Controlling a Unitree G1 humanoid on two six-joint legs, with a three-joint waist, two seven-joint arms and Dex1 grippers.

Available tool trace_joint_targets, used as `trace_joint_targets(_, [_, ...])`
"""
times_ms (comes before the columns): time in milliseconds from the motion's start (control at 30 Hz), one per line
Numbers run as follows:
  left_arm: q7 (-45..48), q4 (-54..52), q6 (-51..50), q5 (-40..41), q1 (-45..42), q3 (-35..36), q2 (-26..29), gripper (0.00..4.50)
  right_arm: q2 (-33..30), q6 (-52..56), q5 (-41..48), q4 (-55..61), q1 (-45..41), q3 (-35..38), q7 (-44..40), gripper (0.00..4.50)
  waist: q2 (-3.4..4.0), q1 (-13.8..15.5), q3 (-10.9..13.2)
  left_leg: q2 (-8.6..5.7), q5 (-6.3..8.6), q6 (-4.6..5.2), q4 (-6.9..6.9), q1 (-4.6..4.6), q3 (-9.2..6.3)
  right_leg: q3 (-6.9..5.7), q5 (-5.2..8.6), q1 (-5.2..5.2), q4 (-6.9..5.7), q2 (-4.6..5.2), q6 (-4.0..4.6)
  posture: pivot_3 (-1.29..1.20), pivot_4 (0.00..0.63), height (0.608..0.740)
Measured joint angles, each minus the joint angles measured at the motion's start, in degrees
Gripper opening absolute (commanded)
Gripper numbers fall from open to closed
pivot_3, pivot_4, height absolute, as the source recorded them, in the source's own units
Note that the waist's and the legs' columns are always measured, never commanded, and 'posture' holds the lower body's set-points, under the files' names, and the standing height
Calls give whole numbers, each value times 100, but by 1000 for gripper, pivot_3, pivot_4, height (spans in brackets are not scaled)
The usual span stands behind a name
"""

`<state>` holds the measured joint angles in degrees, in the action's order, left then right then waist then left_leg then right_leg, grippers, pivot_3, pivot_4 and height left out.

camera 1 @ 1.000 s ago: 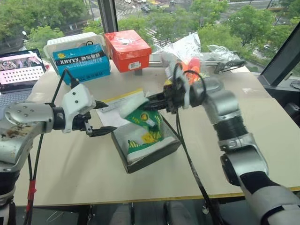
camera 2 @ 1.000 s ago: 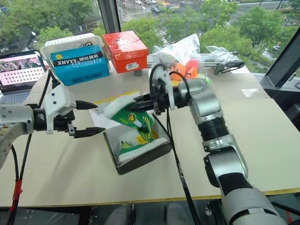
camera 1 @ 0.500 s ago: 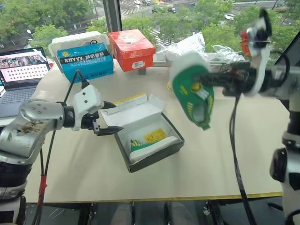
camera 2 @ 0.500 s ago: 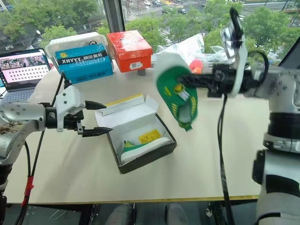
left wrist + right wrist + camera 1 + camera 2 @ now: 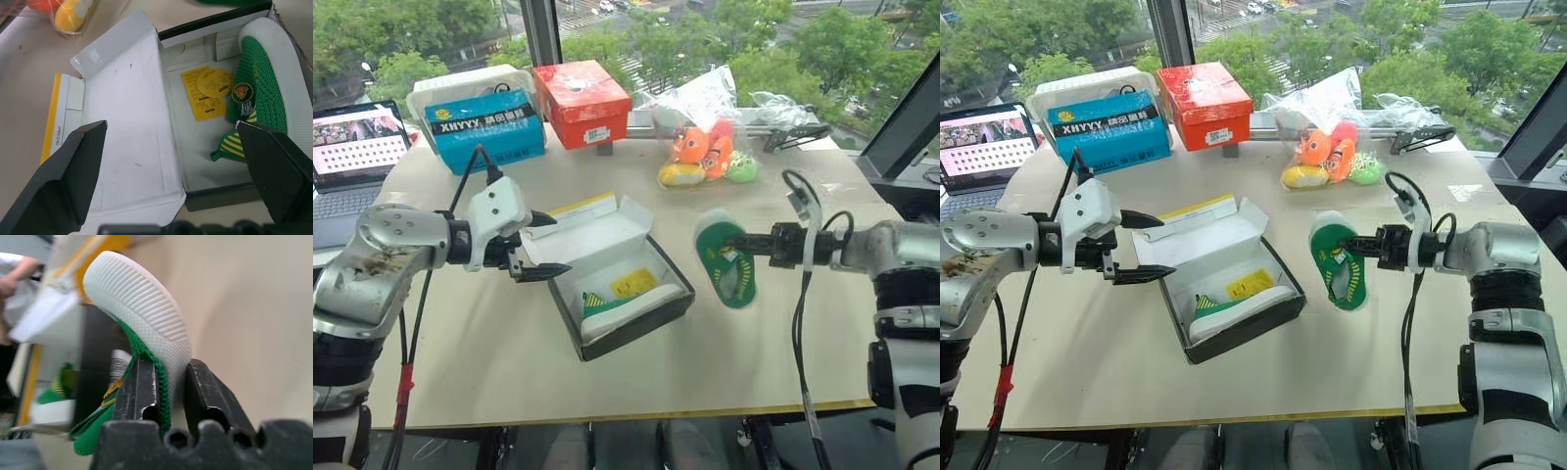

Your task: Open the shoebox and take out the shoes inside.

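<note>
Shoebox (image 5: 619,284): you had it lying open mid-table, lid folded back.
Shoes: two; one (image 5: 266,83) lay in the box, one (image 5: 1337,266) beside it in your right gripper.
Right gripper (image 5: 1356,242): your fingers pinched that outer shoe's rim, as the right wrist view showed close up.
Left gripper (image 5: 548,246): your fingers were spread wide over the lid, holding nothing.
Left wrist view: yellow tag (image 5: 208,90) inside the box.

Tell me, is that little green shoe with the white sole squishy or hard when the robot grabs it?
Probably squishy on top: the small green knit shoe with the white sole has its thin fabric edge pinched flat in the right gripper. The ribbed sole looks firmer and grippy. It likely weighs little, held by one edge.
</note>
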<state>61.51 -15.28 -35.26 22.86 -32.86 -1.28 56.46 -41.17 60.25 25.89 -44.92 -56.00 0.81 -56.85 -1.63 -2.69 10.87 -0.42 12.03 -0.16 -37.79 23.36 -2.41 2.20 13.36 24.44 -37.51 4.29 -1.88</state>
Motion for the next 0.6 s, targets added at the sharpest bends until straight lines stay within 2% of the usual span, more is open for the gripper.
trace_joint_targets(167, [-20, 4, 5, -60, -9, 0, 3, 4500, 158, -1261, -530, -1364, -535, 119, 517, 3642, 0, 6, 0, 1, 0, 0, 0, -5, 2, 2, -1, -5, -1, 0, -1, 0, 150, 740])
trace_joint_targets(233, [-17, 30, 12, -107, -15, -1, 9, 4500, 151, -1919, -612, -1795, -797, 403, 900, 4386, 0, 5, 1, -1, 0, 0, 0, -4, 3, 4, -2, -5, 0, 1, -2, 0, 150, 740])
trace_joint_targets(400, [-6, 40, 21, -173, -21, 0, 28, 4500, -286, -3480, -728, -2400, -1487, 1107, 1931, 4492, 6, 16, 6, 0, 0, 0, 5, -2, 4, 3, -2, -4, 8, 0, -2, 0, 150, 740])
trace_joint_targets(467, [-1, 54, 24, -211, -21, 0, 33, 4500, -452, -3841, -850, -2413, -1638, 1128, 1923, 4492, 7, 11, 6, 1, 0, 0, 6, -4, 6, 3, -2, -7, 15, 0, -3, 0, 150, 740])
trace_joint_targets(533, [18, 106, 32, -248, -31, -2, 32, 4500, -531, -3972, -990, -2236, -1733, 978, 1279, 4492, 7, -19, 6, 7, 0, 0, 6, -6, 12, 8, -9, -11, 28, -6, -5, 0, 150, 740])
trace_joint_targets(600, [58, 165, 40, -254, -86, -20, 23, 4500, -540, -3891, -1122, -1352, -1568, 461, 148, 4492, 13, -91, 9, 19, 0, 0, 4, -5, 21, 18, -17, -9, 32, -18, -7, 0, 150, 740])
